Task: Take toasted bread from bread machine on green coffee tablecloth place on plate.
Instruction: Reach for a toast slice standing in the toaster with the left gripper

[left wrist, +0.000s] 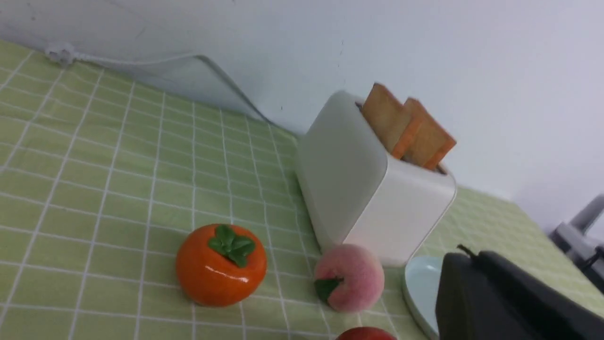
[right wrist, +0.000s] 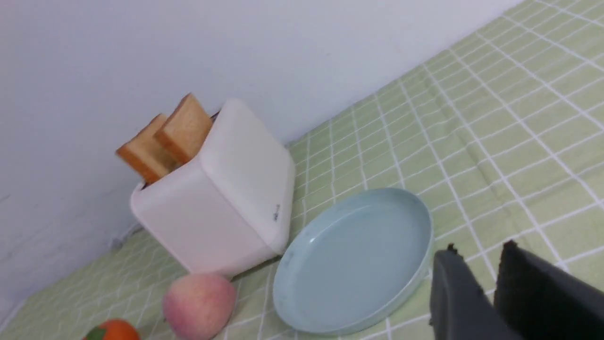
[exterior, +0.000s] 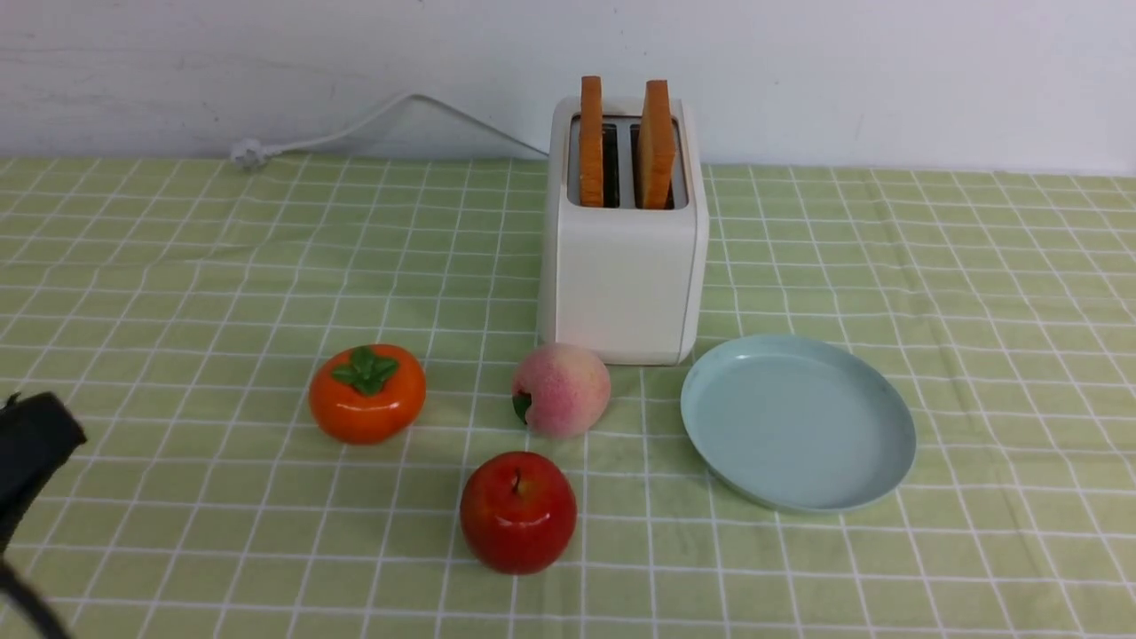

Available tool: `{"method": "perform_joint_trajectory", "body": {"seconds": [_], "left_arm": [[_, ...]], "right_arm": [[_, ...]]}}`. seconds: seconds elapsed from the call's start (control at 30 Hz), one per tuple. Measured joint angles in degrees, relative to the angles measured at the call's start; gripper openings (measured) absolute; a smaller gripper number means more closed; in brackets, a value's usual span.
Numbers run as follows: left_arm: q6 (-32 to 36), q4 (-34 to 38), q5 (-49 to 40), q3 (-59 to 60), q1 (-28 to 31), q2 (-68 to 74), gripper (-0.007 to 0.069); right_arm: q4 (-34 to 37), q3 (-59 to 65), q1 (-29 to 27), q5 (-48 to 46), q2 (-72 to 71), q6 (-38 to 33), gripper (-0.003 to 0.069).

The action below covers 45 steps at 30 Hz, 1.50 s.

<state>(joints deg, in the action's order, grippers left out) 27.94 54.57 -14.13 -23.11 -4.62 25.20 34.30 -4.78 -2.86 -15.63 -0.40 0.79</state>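
Observation:
The white bread machine (exterior: 621, 266) stands at the back middle of the green coffee tablecloth (exterior: 177, 266). Two slices of toasted bread (exterior: 591, 142) (exterior: 657, 146) stand upright in its slots. The empty pale blue-green plate (exterior: 799, 426) lies just in front and to the right of it. My left gripper (exterior: 35, 444) is high above the table at the far left, fingers together and empty; it also shows in the left wrist view (left wrist: 472, 255). My right gripper (right wrist: 479, 248) shows only in the right wrist view, near the plate's (right wrist: 354, 255) rim, with a narrow gap between its fingers and nothing in it.
An orange persimmon (exterior: 366, 393), a pink peach (exterior: 561, 389) and a red apple (exterior: 517, 512) sit in front of the bread machine, left of the plate. The white cord (exterior: 355, 129) runs along the back wall to the left.

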Motion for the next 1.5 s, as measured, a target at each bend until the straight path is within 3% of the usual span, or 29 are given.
{"method": "perform_joint_trajectory", "body": {"seconds": [0.1,0.17,0.3,0.43,0.57,0.63,0.77,0.87,0.9,1.03,1.17,1.33,1.5], "left_arm": [[2.43,0.80,-2.35,-3.79,0.00,5.69,-0.0013],[6.18,2.48,-6.50,-9.38,0.00,13.35,-0.0013],[11.01,5.82,-11.24,-16.43,-0.05,23.13,-0.0013],[15.90,7.79,-11.49,-22.64,-3.74,32.41,-0.0013],[19.39,7.53,-4.37,-27.65,-13.83,40.72,-0.0013],[20.97,7.53,3.28,-30.55,-19.50,45.44,-0.0013],[24.85,7.72,12.99,-34.17,-24.70,52.24,-0.0008],[27.97,8.30,15.33,-38.28,-26.75,58.77,0.0057],[28.53,9.26,15.91,-41.38,-27.16,63.24,0.0132],[28.93,12.14,20.67,-48.48,-27.04,70.37,0.0316],[28.99,12.89,22.66,-56.40,-26.98,77.63,0.0440],[29.37,12.71,25.43,-63.69,-27.04,84.64,0.0459],[29.56,12.16,28.27,-70.96,-26.98,91.75,0.0415]], "right_arm": [[0.00,-5.52,0.00,-6.01,1.90,-5.62,0.0062],[-0.07,-13.78,0.41,-15.31,6.76,-14.85,0.0005],[-0.96,-23.46,0.60,-25.38,14.08,-23.89,-0.0004],[-1.49,-30.75,0.77,-30.17,21.27,-26.71,-0.0002],[-1.67,-35.15,2.65,-31.14,26.81,-27.21,0.0000],[-1.67,-37.41,3.97,-31.61,29.92,-27.23,0.0001],[-1.67,-39.76,4.74,-31.89,33.38,-27.27,0.0004],[-1.67,-40.68,4.93,-31.82,34.84,-27.83,0.0004],[-1.60,-40.81,4.93,-31.82,34.86,-28.16,0.0005],[-0.96,-41.08,4.99,-32.22,34.86,-28.49,0.0007],[-0.63,-41.08,4.99,-32.97,34.86,-28.67,0.0012],[-0.58,-41.08,4.99,-33.35,34.86,-29.31,0.0017],[-0.58,-41.08,4.99,-33.58,34.86,-30.02,0.0022]]}}
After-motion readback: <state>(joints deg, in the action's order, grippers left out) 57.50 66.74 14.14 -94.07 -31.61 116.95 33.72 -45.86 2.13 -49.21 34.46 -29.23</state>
